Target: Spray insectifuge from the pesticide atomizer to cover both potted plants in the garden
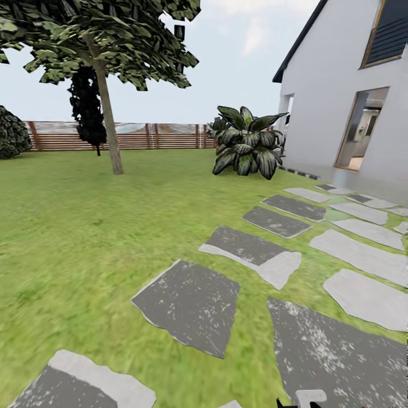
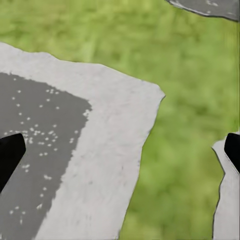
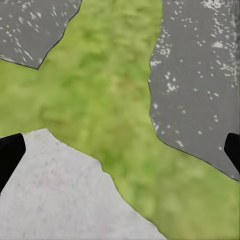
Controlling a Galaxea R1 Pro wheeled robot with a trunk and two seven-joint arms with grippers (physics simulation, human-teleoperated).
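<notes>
Stretching away from the robot is the garden's green lawn (image 1: 85, 226), and it holds no sign of the pesticide atomizer or the two potted plants, so the robot is probably in transit and searching for them.

Flat grey stepping stones (image 1: 190, 306) with pale edges run from the near right up toward the white-walled house (image 1: 340, 85) at the far right, where an open doorway (image 1: 362, 129) shows; the path likely marks the way the robot is travelling across the grass. A big leafy shrub with striped dark green leaves (image 1: 247, 143) stands at the far end of that path, just beside the house corner. Farther left, a slim grey-trunked tree (image 1: 107, 113) rises from the lawn, and behind it a horizontal-slat wooden fence (image 1: 141, 136) closes the far side.

Both arms hang low with their cameras facing the ground. The left gripper (image 2: 120, 155) has its dark fingertips (image 2: 10, 155) wide apart over a pale-bordered stone, clasping nothing. The right gripper (image 3: 120, 155) is likewise spread and bare-handed above grass between stones, which suits carrying the arms idle until the bottle is found.
</notes>
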